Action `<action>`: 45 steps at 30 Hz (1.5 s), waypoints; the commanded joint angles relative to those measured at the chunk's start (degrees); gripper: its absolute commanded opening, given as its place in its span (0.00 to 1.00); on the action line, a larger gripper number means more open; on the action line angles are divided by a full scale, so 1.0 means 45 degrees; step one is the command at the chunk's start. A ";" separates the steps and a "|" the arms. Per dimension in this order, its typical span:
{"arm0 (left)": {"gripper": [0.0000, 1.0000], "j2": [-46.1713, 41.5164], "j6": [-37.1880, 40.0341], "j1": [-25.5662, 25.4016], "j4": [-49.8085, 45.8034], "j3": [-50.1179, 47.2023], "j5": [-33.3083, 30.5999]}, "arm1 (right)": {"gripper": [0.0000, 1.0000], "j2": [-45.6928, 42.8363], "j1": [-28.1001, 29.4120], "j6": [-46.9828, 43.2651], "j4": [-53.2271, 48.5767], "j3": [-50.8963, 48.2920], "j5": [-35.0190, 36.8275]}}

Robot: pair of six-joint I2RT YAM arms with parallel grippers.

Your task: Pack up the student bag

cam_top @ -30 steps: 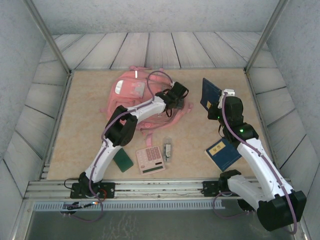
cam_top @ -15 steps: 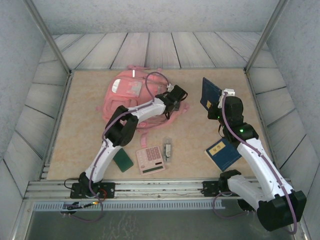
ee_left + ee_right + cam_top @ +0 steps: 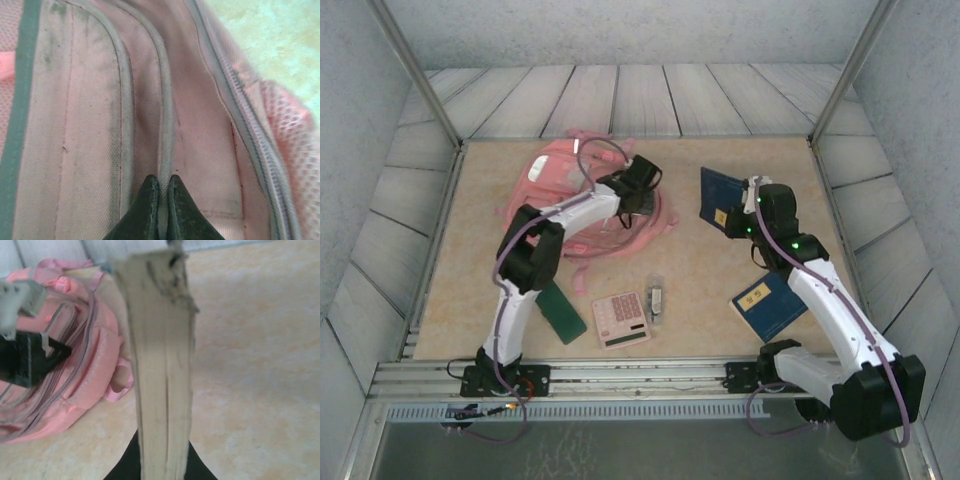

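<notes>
The pink student bag (image 3: pixel 552 187) lies at the back left of the tan table, straps trailing toward the middle. My left gripper (image 3: pixel 640 186) reaches over its right side. In the left wrist view its dark fingertips (image 3: pixel 163 182) are shut on a raised piping seam (image 3: pixel 165 135) of the student bag (image 3: pixel 75 125), beside a zip. My right gripper (image 3: pixel 738 214) holds a dark blue book (image 3: pixel 717 198) upright, right of the bag. In the right wrist view the gripper (image 3: pixel 163 455) is shut on that book (image 3: pixel 162 365), page edges facing the camera, with the bag (image 3: pixel 80 380) at the left.
A second blue book (image 3: pixel 767 306) lies at the front right. A pink calculator (image 3: pixel 622 319), a small metal stapler-like item (image 3: pixel 657 300) and a green notebook (image 3: pixel 561 311) lie near the front edge. Slatted walls surround the table.
My left gripper has shut on the bag's seam and moved left, dragging the bag with it. The right gripper has carried the upright book leftward toward the bag.
</notes>
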 commanded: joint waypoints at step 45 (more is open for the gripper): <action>0.00 -0.5357 0.2125 0.4524 -0.1323 0.1446 1.2941 | 0.00 0.7366 0.2051 1.1202 1.2234 -0.0509 -0.9691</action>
